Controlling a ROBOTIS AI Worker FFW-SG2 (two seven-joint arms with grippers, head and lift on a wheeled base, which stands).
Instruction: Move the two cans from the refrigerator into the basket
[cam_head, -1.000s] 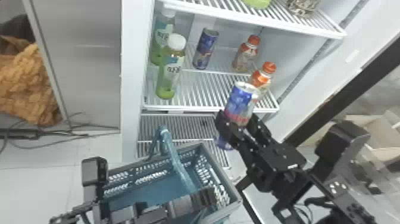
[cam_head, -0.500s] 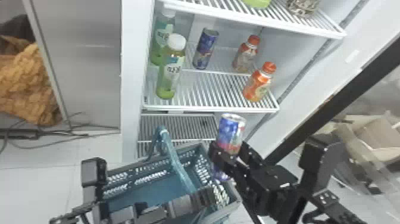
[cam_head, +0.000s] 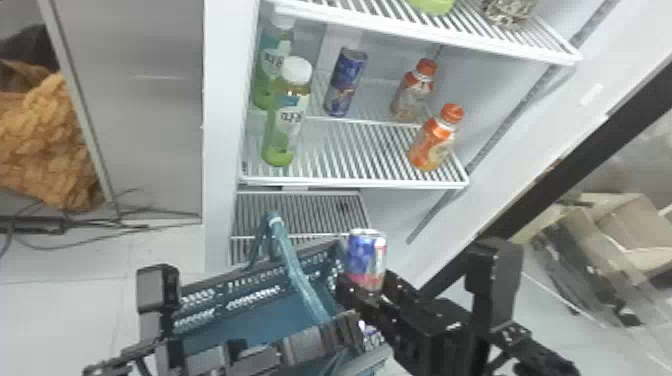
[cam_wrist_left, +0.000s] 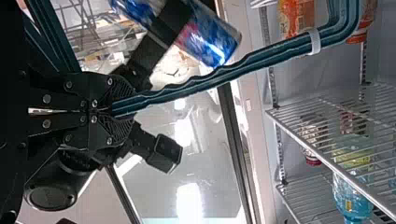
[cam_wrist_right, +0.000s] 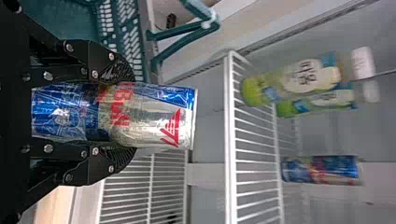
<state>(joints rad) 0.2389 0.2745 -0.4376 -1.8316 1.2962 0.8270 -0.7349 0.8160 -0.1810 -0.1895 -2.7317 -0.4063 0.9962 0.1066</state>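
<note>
Right pincer (cam_wrist_right: 123, 115): gripping blue-silver can (cam_head: 367, 257) upright, basket (cam_head: 250, 320) at eight o'clock
Left pincer (cam_wrist_left: 122, 110): clenched on handle (cam_wrist_left: 210, 80), likely steadying basket
Second can (cam_head: 345, 82): refrigerator shelf (cam_head: 350, 183), head view's twelve o'clock

You see the white fridge (cam_head: 480, 85) lit up bright in the head view. A pale streak shines on the gray panel (cam_head: 155, 110) at upper left. In your left wrist view, white glare glows and the can (cam_wrist_left: 205, 39) glints.
</note>
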